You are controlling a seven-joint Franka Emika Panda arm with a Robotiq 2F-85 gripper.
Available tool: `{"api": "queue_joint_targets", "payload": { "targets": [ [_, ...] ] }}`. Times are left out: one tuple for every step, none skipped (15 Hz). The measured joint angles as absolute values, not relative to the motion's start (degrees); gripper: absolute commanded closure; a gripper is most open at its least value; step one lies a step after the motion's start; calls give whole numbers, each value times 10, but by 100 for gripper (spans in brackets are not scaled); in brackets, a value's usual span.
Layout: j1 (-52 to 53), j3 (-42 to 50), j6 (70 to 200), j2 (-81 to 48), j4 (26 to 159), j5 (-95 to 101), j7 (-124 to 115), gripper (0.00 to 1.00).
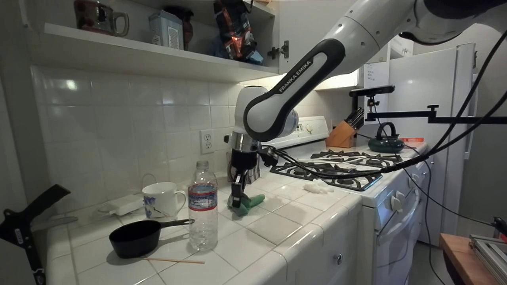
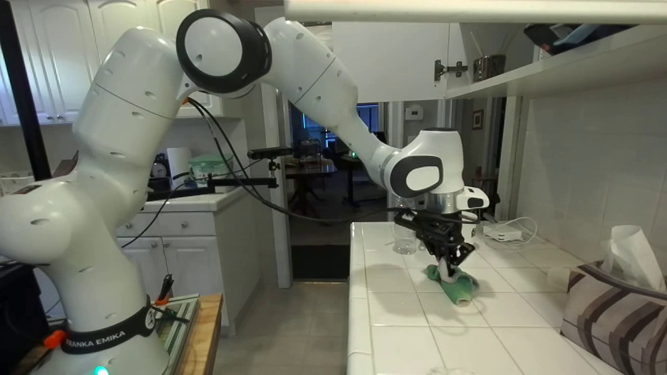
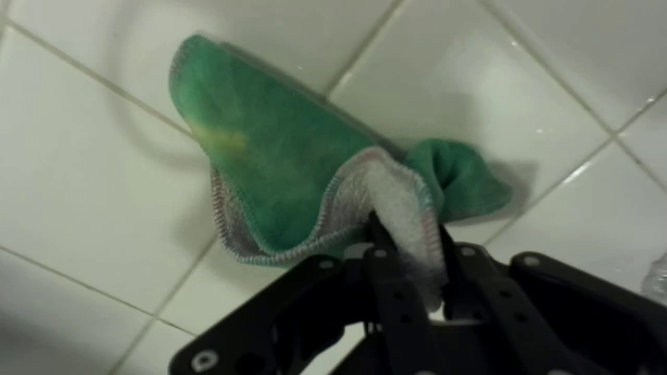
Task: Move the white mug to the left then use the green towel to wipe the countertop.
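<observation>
green towel [image 3: 281,140], rumpled, pale-backed, edge-stitched

The black gripper [image 3: 415,233] holds a fold of the green towel [image 3: 281,140] between its fingers [image 3: 388,276]. The cloth's pale side, with a stitched border, is turned up there. On the green side I notice a yellowish patch [image 3: 225,138]. Below is the white tiled countertop [image 3: 94,182]. At the wrist view's right edge, something transparent [image 3: 658,279] is partly visible.

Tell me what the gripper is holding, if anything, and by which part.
The gripper pinches the green towel by a raised fold at its stitched edge, the pale side showing.
</observation>
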State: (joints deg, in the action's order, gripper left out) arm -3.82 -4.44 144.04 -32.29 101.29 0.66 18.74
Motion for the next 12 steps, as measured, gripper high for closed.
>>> {"api": "queue_joint_targets", "payload": {
  "targets": [
    [-31, -51, 1440, -322, 1013, 13, 197, 95],
    [-24, -57, 1440, -321, 1013, 17, 206, 95],
    [-18, -61, 1440, -320, 1013, 22, 213, 95],
    [-12, -63, 1438, -318, 1013, 27, 216, 95],
    [-7, -63, 1433, -317, 1013, 34, 216, 95],
    [-4, -59, 1425, -316, 1014, 42, 216, 95],
    [-2, -52, 1413, -315, 1015, 51, 214, 95],
    [-2, -42, 1402, -314, 1019, 61, 209, 95],
    [-3, -31, 1396, -312, 1024, 69, 206, 95],
    [-4, -22, 1396, -307, 1032, 72, 206, 95],
    [-6, -15, 1396, -301, 1042, 74, 206, 82],
    [-9, -13, 1396, -297, 1047, 74, 206, 82]
  ]
}}
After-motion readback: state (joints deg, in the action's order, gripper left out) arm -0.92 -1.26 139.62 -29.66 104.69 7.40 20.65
